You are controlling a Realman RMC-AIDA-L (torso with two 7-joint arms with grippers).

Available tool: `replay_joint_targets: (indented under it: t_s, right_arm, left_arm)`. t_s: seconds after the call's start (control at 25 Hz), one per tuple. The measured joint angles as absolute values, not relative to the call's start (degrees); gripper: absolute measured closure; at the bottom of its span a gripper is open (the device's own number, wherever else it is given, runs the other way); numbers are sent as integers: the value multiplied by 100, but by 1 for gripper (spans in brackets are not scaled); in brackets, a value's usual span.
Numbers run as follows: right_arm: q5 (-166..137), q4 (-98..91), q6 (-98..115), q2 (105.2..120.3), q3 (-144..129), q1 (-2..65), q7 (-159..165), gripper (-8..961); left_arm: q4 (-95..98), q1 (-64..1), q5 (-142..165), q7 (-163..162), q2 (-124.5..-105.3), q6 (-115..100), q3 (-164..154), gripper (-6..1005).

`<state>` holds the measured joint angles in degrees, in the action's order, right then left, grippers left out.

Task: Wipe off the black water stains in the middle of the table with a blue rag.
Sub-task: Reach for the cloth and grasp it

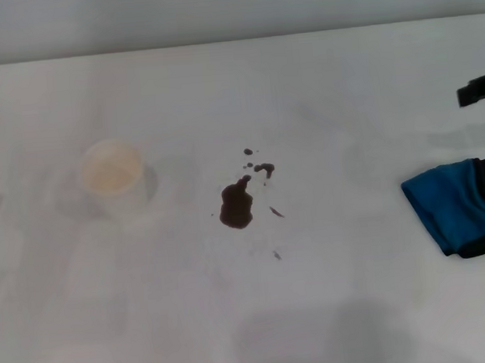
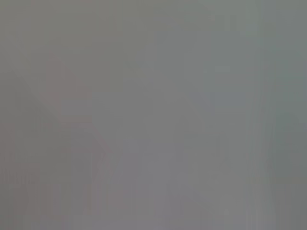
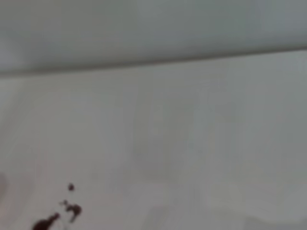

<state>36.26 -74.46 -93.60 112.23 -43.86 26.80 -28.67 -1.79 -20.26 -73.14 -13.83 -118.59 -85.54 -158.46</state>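
The black water stains (image 1: 236, 205) lie in the middle of the white table (image 1: 359, 273), a dark blotch with several small droplets around it. They also show in the right wrist view (image 3: 72, 210). The blue rag (image 1: 461, 206), folded with a black edge, lies at the right side of the table. A black part of my right gripper (image 1: 481, 89) shows at the right edge of the head view, beyond the rag and apart from it. My left gripper is out of view; the left wrist view shows only plain grey.
A white paper cup (image 1: 115, 179) stands upright to the left of the stains. The table's far edge (image 1: 231, 41) meets a grey wall.
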Motion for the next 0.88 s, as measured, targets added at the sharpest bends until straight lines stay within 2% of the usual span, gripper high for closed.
replay_joint_targets:
  t_s: [0.04, 0.12, 0.28, 0.48, 0.88]
  right_arm:
    - [3269, -7757, -9416, 11402, -4478, 2744, -2786, 192]
    - [2876, -8108, -9433, 11553, -4841, 2782, -2543, 191]
    - [2480, -8416, -9250, 11506, -6328, 2725, -1536, 189]
    - [1608, -8507, -9220, 11522, -7678, 2801, -581, 190]
    - [1435, -7869, -9415, 11550, -8402, 2919, 62, 191]
  left_arm:
    - [-202, -2036, -7325, -1376, -11857, -8574, -15847, 111]
    - [-253, -2063, -7388, -1368, -11857, -8598, -15846, 111]
    - [-280, -2055, -7539, -1364, -11860, -8659, -15846, 112]
    - [-333, -2034, -7667, -1362, -11877, -8721, -15846, 112]
    - [-468, -2044, -7767, -1344, -11864, -8678, -15846, 112]
